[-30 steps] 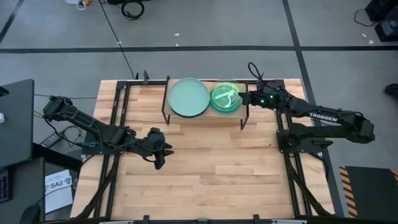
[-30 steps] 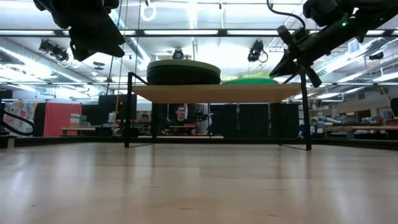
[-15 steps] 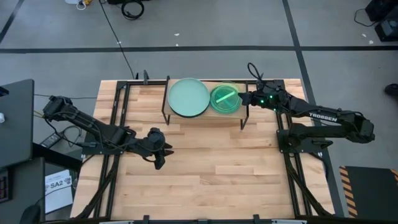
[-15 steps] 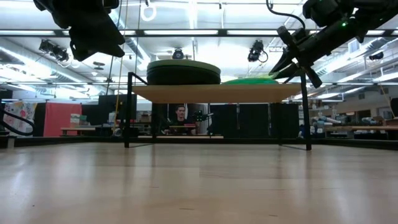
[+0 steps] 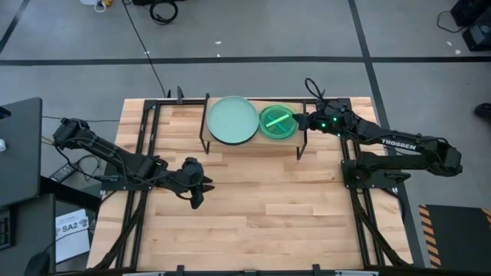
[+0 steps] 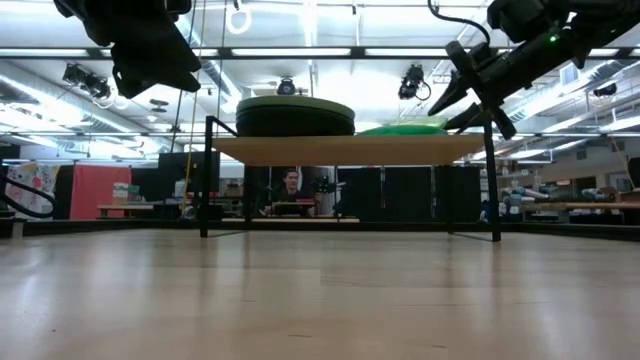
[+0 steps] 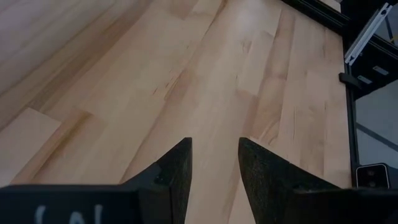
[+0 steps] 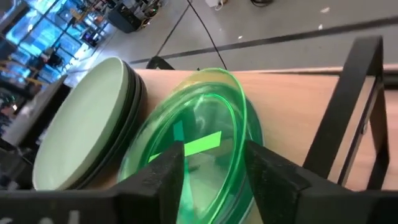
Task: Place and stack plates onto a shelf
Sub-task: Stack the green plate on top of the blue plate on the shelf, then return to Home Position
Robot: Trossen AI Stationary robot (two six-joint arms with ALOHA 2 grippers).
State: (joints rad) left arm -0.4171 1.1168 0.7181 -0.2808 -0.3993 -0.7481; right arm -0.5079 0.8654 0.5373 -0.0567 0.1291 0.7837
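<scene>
A pale mint plate (image 5: 232, 120) tops a stack of black plates on the left half of the light-wood shelf (image 5: 253, 147). A translucent lime green plate (image 5: 278, 121) lies flat on the shelf's right half, beside the stack. My right gripper (image 5: 301, 121) stands open at that plate's right rim (image 8: 239, 134). Its fingers (image 8: 165, 165) are spread to either side of the rim and slant slightly down from the table's right. My left gripper (image 5: 198, 188) hangs open over the bare tabletop, near the left front, with nothing between its fingers (image 7: 177, 168).
The shelf's thin black legs (image 5: 301, 146) stand just below my right gripper. Black frame rails (image 5: 146, 130) run along both sides of the table. Bare wood (image 5: 261, 207) lies in front of the shelf. A person (image 6: 290, 190) sits far behind the table.
My right gripper has opened and let go of the lime green plate without moving away. The plate, tilted with its right edge raised a second ago, has dropped flat onto the shelf beside the stack.
</scene>
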